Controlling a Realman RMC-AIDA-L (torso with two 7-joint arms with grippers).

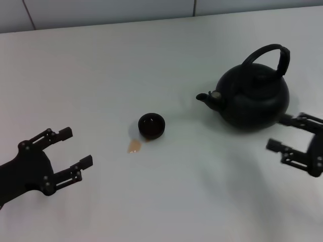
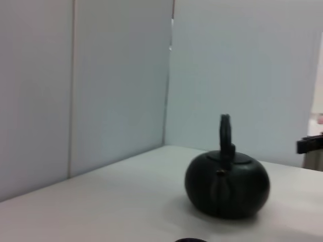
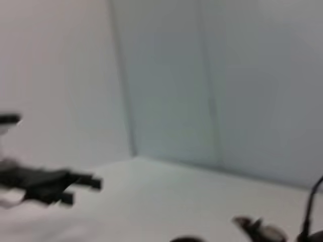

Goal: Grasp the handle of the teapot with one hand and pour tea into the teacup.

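Note:
The black teapot (image 1: 254,97) stands upright at the right of the table, spout toward the middle, its arched handle (image 1: 269,55) over the lid. It also shows in the left wrist view (image 2: 226,184). The small black teacup (image 1: 151,125) sits near the middle, with a small amber puddle of tea (image 1: 133,146) on the table just beside it. My right gripper (image 1: 291,132) is open and empty, raised beside the teapot's near right side, not touching the handle. My left gripper (image 1: 69,147) is open and empty at the near left, well away from the cup.
The white table (image 1: 176,201) ends at a pale wall along the far edge (image 1: 151,20). The right wrist view shows my left gripper (image 3: 60,186) far off and the teapot's spout (image 3: 260,229) at its lower edge.

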